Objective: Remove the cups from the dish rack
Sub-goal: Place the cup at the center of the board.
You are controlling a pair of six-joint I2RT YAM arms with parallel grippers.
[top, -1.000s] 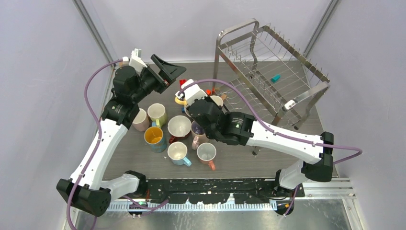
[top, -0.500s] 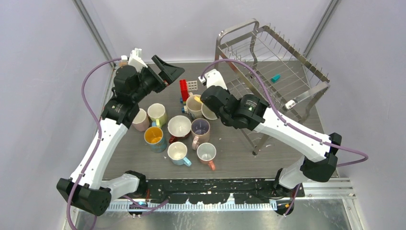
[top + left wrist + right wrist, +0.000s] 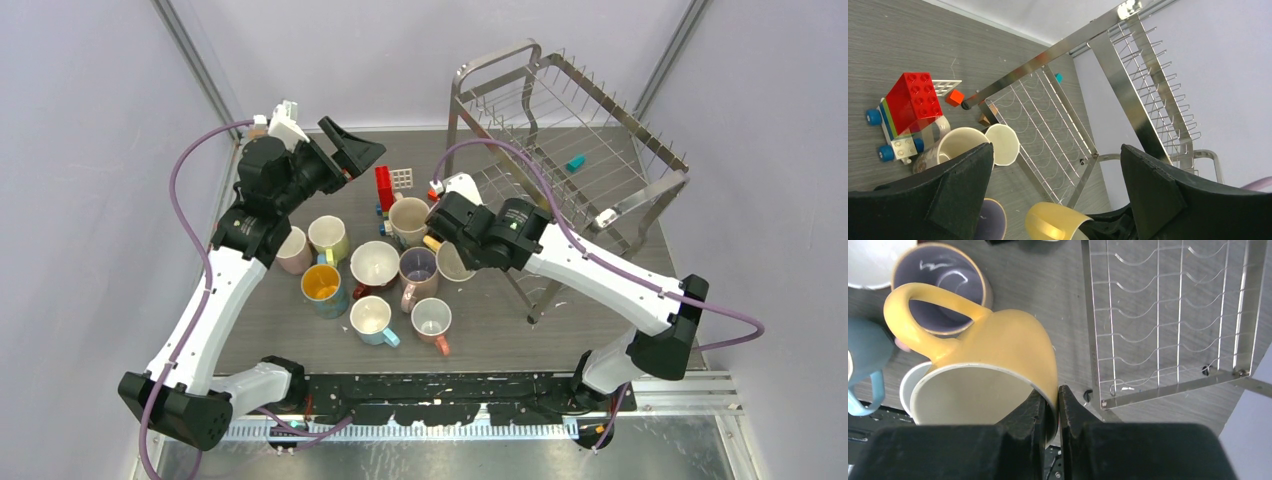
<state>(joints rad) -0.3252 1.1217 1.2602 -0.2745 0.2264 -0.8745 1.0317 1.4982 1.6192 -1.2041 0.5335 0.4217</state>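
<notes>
Between the fingers of my right hand is the rim of the yellow mug. The hand's clamped on its wall, one finger in the cream inside, the other on the outside. Mug's tipped, mouth twd my wrist cam, handle looping off twd a purple-lined mug just past it. It's out of the dish rack, just beside the rack's lower-tier corner, over the bench. Can't tell if it touches the bench.

From the top cam, the yellow mug is at the right edge of the mug cluster, btwn the purple-lined one & the rack's front leg. Other cups stand mouth-up on the bench:
- beige mug at the far side
- red mug w/ white inside
- light blue mug
- pink mug
- teal mug w/ mustard inside
- yellow-green mug
- pale pink mug, partly under my left arm

Just beyond the beige mug lie a red block & a white grid piece. Below the rack's upper tier lies a small teal bit.

My left hand is up over the far-left of the bench, fingers wide apart, gripping nothing, aimed twd the rack.
</notes>
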